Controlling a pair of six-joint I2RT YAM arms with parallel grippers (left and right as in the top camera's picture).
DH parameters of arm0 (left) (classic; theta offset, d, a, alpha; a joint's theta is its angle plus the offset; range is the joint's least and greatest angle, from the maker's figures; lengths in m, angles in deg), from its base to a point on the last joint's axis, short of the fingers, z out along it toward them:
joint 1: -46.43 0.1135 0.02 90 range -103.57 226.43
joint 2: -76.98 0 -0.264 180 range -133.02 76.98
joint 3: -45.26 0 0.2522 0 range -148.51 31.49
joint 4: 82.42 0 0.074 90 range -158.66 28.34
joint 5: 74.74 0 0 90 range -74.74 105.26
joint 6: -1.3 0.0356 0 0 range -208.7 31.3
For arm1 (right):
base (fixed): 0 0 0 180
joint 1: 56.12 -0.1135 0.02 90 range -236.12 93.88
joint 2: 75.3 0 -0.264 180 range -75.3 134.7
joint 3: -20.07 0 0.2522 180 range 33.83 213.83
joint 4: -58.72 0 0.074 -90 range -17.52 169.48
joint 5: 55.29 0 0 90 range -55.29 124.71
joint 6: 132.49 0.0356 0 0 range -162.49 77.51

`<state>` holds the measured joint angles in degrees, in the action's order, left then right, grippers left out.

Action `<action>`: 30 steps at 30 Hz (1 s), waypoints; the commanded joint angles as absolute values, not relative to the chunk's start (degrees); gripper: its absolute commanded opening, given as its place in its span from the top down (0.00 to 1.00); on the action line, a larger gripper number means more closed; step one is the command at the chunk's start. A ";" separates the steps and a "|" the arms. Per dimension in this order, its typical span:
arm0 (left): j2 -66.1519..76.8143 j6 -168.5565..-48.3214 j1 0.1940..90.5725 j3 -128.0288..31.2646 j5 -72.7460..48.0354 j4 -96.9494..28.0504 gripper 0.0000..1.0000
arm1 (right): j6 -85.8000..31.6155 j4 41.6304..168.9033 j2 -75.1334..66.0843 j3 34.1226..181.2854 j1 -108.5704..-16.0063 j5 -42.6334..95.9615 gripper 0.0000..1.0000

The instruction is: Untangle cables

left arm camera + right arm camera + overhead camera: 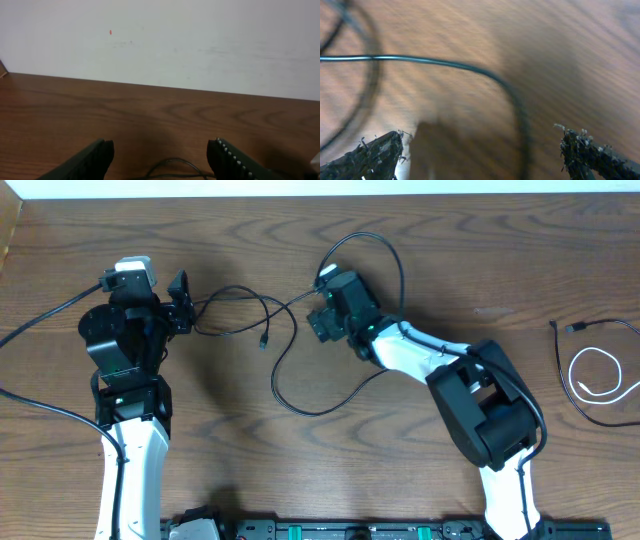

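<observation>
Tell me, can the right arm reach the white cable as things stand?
Probably yes: the white cable lies uncovered near the right arm, and the right gripper, open over a black cable, could swing back.

Overhead view: you see a wooden table (420, 240), brown with pronounced grain, bordered along its far edge by a white wall (300, 186). Along the near edge runs a black rail (330, 531) bearing small green marks (362, 531). In your left wrist view, the wall carries one small red dot (110, 32).
</observation>
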<state>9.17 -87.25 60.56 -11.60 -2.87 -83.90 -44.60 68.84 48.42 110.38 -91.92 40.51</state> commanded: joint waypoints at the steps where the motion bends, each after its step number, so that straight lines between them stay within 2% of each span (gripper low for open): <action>1: 9.63 -87.31 60.43 -11.92 -3.74 -84.10 0.35 | -44.29 68.62 47.31 110.91 -94.34 38.65 0.01; 30: 9.63 -87.31 60.43 -11.92 -3.74 -84.12 0.35 | -44.25 64.73 48.51 110.91 -101.51 38.61 0.01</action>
<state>9.17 -87.25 60.56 -11.60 -2.87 -83.90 -44.60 64.93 48.42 110.38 -100.64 38.98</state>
